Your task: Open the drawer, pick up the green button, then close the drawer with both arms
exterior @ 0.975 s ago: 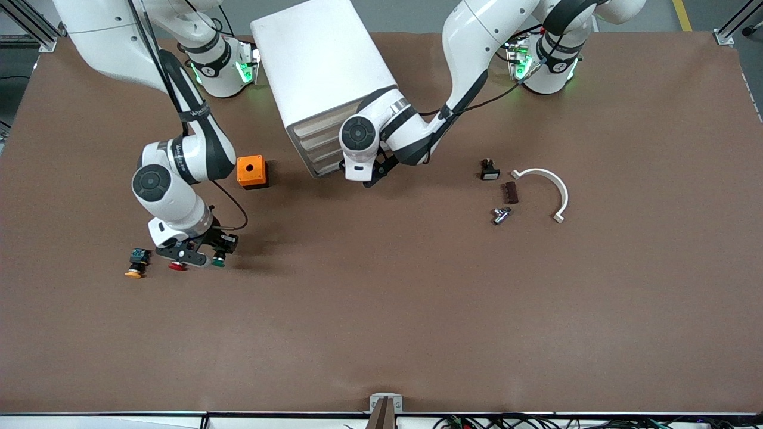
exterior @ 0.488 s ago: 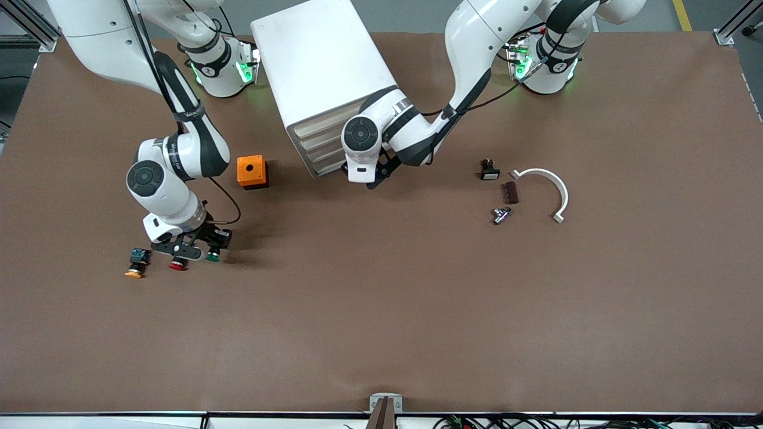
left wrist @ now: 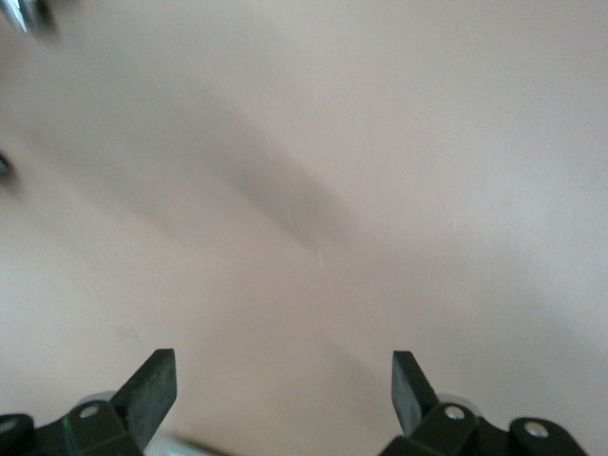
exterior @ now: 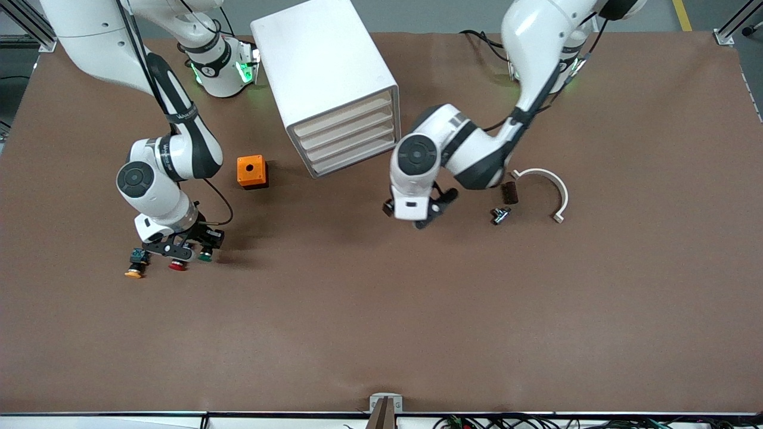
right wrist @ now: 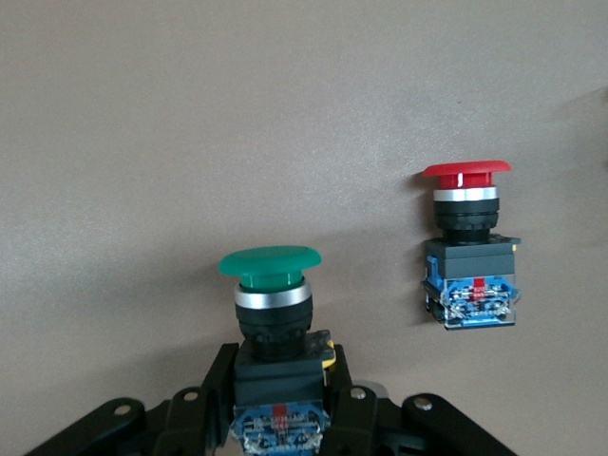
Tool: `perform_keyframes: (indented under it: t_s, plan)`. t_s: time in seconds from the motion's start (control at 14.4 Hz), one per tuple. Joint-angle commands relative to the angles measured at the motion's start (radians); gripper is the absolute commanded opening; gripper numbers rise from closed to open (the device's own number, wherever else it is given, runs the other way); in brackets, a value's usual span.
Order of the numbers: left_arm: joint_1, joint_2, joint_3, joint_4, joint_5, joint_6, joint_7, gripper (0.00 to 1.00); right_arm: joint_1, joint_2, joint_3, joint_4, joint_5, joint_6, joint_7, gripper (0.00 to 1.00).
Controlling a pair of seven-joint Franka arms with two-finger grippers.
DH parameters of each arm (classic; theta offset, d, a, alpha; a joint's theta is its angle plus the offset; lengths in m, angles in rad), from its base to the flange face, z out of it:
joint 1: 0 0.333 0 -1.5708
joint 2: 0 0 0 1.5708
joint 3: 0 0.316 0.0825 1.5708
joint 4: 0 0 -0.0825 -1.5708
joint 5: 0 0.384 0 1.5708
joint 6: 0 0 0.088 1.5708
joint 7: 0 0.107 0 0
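Note:
The white cabinet stands toward the robots' bases. All four cream drawer fronts are flush and shut. My right gripper is shut on the dark body of the green-capped button, low over the table beside the red-capped button. In the right wrist view the green button sits between the gripper's fingers, with the red button standing apart from it. My left gripper is open and empty over bare table, clear of the cabinet. In the left wrist view it shows only brown table between its jaws.
A yellow-capped button lies beside the red one, toward the right arm's end. A small orange box stands beside the cabinet. A white curved bracket, a dark brown block and a metal fitting lie by the left arm.
The left gripper has pulled away from the cabinet's drawer fronts and now hangs over open table. The right gripper has slid a little toward the red button, still holding the green button.

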Motion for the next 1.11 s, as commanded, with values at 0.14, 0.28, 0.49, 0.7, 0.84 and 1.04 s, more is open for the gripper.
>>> perform_keyframes:
  t_s: [0.14, 0.28, 0.49, 0.7, 0.84, 1.04]
  plan:
    - [0.206, -0.161, -0.009, -0.032, 0.030, -0.103, 0.159, 1.00, -0.008, -0.038, 0.021, -0.037, -0.007, -0.007, -0.010, 1.00]
    - [0.295, -0.219, -0.009, -0.030, 0.031, -0.146, 0.306, 1.00, -0.004, -0.038, 0.024, -0.037, -0.007, -0.013, -0.011, 1.00]
    - [0.403, -0.301, -0.009, -0.030, 0.031, -0.199, 0.504, 1.00, 0.003, -0.064, 0.024, -0.031, -0.007, -0.050, -0.010, 1.00]
    - [0.484, -0.374, -0.014, -0.030, 0.031, -0.256, 0.667, 1.00, -0.008, -0.083, 0.024, -0.022, -0.007, -0.079, -0.017, 1.00]
    - [0.524, -0.422, -0.015, -0.032, 0.030, -0.293, 0.759, 1.00, -0.014, -0.116, 0.022, -0.016, -0.007, -0.137, -0.025, 1.00]
    - [0.566, -0.496, -0.006, -0.033, 0.027, -0.357, 0.926, 1.00, -0.084, -0.136, 0.024, 0.055, -0.001, -0.270, -0.175, 1.00]
